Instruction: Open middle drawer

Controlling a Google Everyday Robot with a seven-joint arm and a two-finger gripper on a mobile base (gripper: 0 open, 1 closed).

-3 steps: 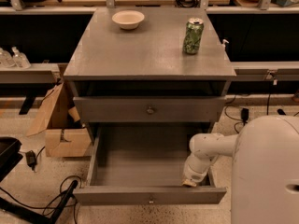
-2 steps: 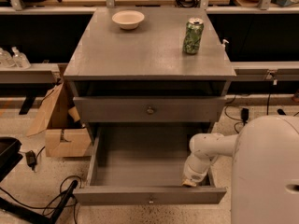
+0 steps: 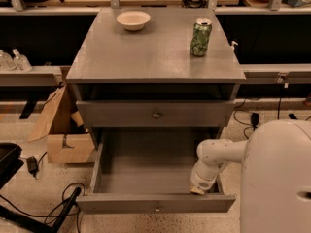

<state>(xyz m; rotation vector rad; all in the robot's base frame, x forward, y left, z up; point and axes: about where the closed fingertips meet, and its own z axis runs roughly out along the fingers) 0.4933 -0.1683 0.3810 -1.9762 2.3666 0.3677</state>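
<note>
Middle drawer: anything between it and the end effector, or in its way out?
Nothing visible. The end effector sits inside the middle drawer, at its front right corner; the drawer is already pulled out.

Reaching left from the rounded white body (image 3: 278, 178) with the smooth white arm (image 3: 216, 153), bent downward at the elbow, two-finger gripper (image 3: 197, 190) hanging low at its end.

Cabinet top (image 3: 155, 57): bowl (image 3: 133, 20), can (image 3: 201, 37); pincer (image 3: 198, 190) in open drawer (image 3: 146, 171)

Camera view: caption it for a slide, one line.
Robot hand in a front corner of the open middle drawer; bowl and green can on the grey cabinet top.
</note>
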